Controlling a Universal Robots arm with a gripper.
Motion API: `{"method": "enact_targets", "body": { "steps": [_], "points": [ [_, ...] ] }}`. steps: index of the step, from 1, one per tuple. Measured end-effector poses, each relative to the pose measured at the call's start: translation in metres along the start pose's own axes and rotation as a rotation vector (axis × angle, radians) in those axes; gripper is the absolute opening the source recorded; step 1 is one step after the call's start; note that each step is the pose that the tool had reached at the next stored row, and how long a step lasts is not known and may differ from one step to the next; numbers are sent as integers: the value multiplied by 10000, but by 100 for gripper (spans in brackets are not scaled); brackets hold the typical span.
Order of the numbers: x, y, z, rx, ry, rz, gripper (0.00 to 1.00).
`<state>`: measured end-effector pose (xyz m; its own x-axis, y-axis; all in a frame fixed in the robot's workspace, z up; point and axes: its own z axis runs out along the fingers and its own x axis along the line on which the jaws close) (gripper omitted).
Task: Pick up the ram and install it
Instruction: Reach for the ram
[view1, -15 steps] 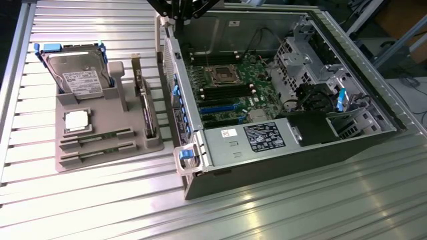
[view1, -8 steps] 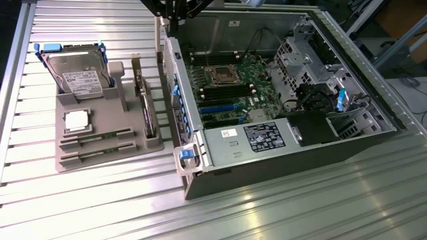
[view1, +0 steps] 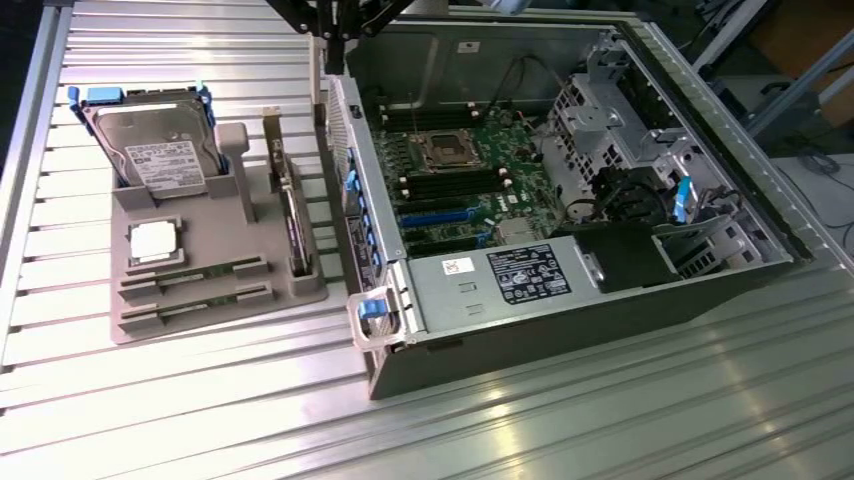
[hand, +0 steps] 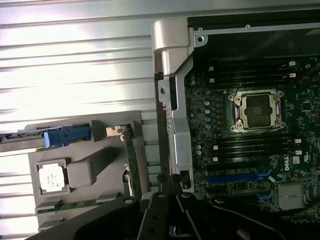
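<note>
A: Fast pass. Gripper (view1: 340, 18) status?
B: It's up high over the wall of the open case (view1: 534, 340), on the tray side. Apart or together, cannot tell. I see nothing carried in it.
A: Where's the ram (view1: 191, 277)?
B: In its groove in the gray tray (view1: 200, 332), with the second stick (view1: 198, 303) just beside it, parallel. Both are well apart from the gripper, at the tray end farthest from it.
A: Anything between the gripper and the ram?
B: The expansion card is nearest the gripper, then the hard drive, then the CPU (view1: 154, 240), then the sticks. The expansion card (view1: 294, 215) stands on edge along the tray's case side, near the sticks' ends.
A: Which step?
B: My read is the reach for the pick, with no contact yet. The memory slots (hand: 255, 147) flanking the CPU socket (hand: 257, 112) look empty, so nothing is installed.
A: Tips for doing the pick well?
- Commit to one stick, since they're alike and close together.
- Centre over its length and line the wrist up with the groove.
- Grip across the thin board, not end to end.
- Lift it straight up out of the groove, because a tilt would likely bind it.
B: Also watch the card at the stick ends and the CPU, which is near the first stick. A skewed approach could clip either.
</note>
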<state>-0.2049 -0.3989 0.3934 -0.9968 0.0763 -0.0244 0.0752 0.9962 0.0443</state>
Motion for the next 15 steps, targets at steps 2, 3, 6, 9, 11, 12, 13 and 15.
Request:
{"method": "enact_targets", "body": {
  "steps": [2,3,6,9,11,12,13,15],
  "points": [
    [18,-2,0,0,-1,0,10],
    [32,-3,0,-1,-1,0,10],
    [87,-7,-2,-1,-1,-1,10],
    [119,-9,-3,-1,0,-1,10],
    [142,-11,-3,-1,-1,0,10],
    [146,-11,-3,-1,-1,0,10],
    [153,-11,-4,-1,-1,0,10],
    [172,-13,-5,-1,0,0,10]
  ]
}}
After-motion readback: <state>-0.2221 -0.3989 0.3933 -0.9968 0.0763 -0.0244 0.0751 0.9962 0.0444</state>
